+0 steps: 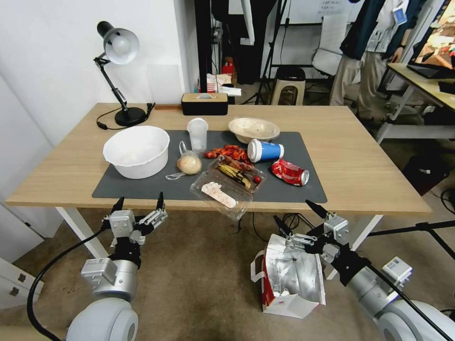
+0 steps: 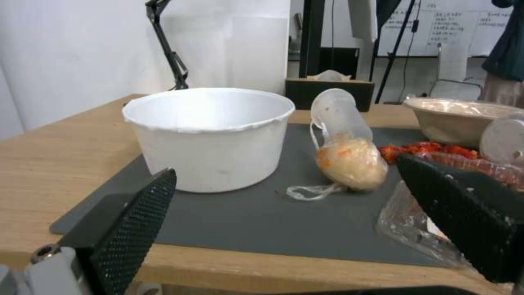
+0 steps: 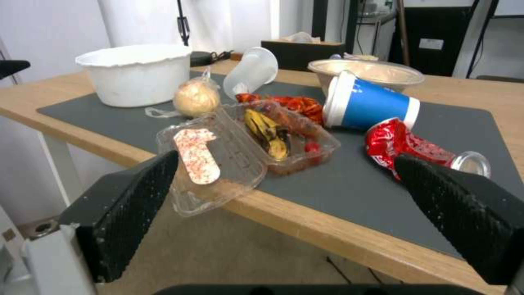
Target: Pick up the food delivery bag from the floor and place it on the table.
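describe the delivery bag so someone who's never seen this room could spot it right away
Start at the big light-wood table with the grey mat, then look down to the bare floor in front of its near edge, right of centre. The food delivery bag stands there beneath the open right claw. Unlike the tabletop's food litter, it is a white bag with red panels, silver foil lining and white strap handles.

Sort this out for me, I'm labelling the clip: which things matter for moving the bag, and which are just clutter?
Job: bag on the floor; table; right claw, open above the bag; left claw, open.

Clutter: white bowl, lamp, blue cup, red can, clear tray.
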Controlling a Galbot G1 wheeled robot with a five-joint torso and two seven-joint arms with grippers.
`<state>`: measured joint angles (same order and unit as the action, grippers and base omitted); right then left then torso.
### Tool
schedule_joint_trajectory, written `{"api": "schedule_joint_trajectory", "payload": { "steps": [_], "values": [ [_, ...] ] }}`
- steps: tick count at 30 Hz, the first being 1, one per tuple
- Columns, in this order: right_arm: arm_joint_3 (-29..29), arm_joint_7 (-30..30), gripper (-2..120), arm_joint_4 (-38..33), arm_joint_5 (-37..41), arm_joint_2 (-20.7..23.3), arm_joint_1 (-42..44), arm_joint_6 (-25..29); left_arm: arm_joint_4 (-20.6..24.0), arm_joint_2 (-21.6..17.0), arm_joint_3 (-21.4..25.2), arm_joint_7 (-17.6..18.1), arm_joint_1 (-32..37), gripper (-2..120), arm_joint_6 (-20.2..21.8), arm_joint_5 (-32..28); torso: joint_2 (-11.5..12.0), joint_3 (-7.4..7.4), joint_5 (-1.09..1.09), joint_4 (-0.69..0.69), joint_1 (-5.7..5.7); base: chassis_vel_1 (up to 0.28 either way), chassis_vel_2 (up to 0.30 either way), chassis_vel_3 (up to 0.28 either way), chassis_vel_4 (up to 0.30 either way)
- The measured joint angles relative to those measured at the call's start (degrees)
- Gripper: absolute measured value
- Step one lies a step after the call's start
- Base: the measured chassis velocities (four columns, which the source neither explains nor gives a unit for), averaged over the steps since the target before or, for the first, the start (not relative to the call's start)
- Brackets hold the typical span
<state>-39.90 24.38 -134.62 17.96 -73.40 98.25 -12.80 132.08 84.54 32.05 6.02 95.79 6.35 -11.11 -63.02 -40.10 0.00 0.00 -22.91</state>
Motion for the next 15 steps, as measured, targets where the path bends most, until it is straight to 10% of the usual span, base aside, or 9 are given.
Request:
{"api": "schedule_joint_trajectory", "payload": {
  "steps": [15],
  "values": [
    [0.1,0.0,100,0.0,-0.1,0.1,-0.5,0.0,0.3,0.1,-0.2,0.6,-0.2,100,0.5,0.4,1.8,0.98,0.0,0.0,0.81,0.0,0.0,0.0,0.0]
  ]
}}
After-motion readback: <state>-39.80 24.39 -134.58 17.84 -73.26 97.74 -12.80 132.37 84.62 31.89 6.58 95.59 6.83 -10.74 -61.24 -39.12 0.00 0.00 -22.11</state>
